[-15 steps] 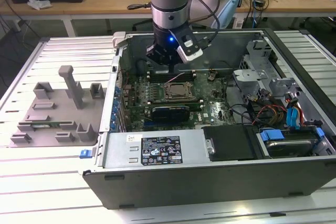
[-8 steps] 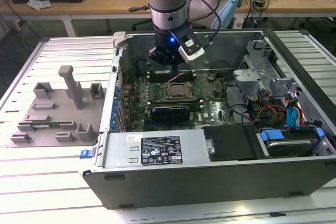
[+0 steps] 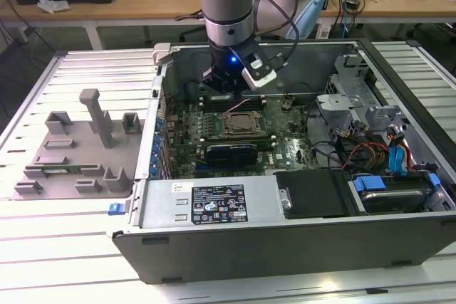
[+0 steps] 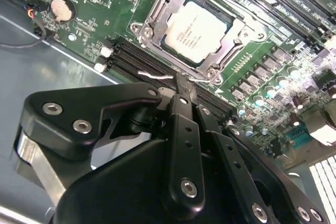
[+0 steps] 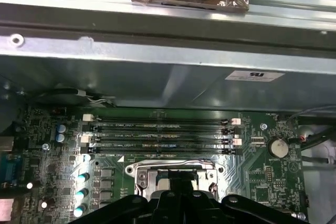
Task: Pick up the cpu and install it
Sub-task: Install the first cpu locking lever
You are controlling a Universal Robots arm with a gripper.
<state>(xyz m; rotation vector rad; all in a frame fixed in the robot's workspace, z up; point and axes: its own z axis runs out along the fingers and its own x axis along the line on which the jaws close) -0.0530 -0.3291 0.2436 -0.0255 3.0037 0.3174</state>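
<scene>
The cpu [image 4: 195,30] lies flat inside the motherboard socket [image 4: 151,20]. In the exterior view the claw [image 3: 222,85] hangs near the cpu's eleven o'clock, above the memory slots [image 3: 214,102], its fingers [image 4: 181,90] drawn together, holding nothing.

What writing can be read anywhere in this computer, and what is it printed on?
No text is legible enough to quote.
On the white label on the metal cover, exterior view: print too small to read.
On the cpu, second wrist view: faint lines, blurred.
On the white sticker on the case wall, first wrist view: dark mark, blurred.
Beside the memory slots, first wrist view: board lettering too small.
</scene>
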